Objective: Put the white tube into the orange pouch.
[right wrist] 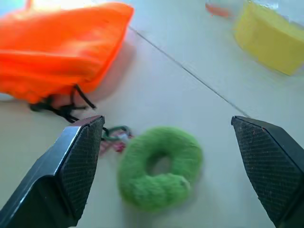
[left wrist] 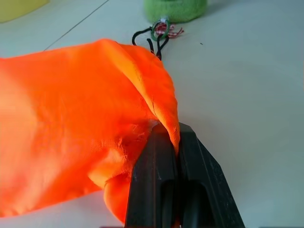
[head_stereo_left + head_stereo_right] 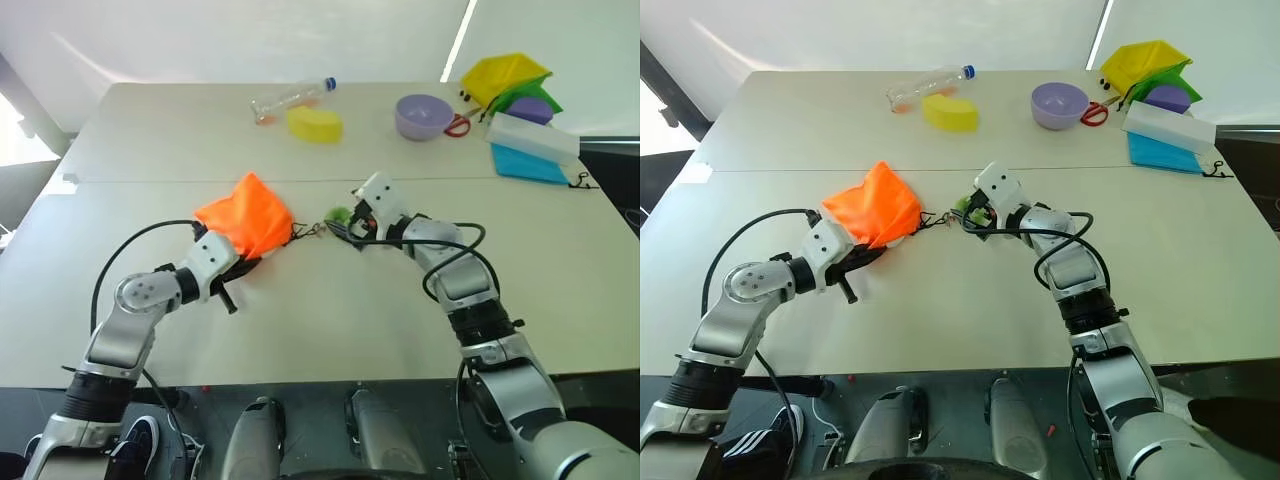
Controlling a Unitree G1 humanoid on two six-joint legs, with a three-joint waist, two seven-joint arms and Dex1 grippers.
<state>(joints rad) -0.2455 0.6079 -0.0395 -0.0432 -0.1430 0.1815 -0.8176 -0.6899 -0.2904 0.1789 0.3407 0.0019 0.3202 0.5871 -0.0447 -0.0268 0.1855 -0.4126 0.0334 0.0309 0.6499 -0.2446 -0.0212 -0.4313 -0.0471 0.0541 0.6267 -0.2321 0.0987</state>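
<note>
On the tabletop (image 3: 300,330) the orange pouch (image 3: 245,222) sits bunched near the middle, with the left gripper (image 2: 176,142) pinched tight on a fold of its fabric. Right gripper (image 1: 166,137) is spread wide, holding nothing, hovering over a fuzzy green ring (image 1: 159,166) by the pouch's cord (image 1: 66,108). A long white object is lying loose at the far right, so that could be the tube, though I can't tell for sure.

Orange pouch (image 3: 246,220), fuzzy green ring (image 1: 159,166), yellow sponge (image 3: 314,124), lilac bowl (image 3: 423,116).
</note>
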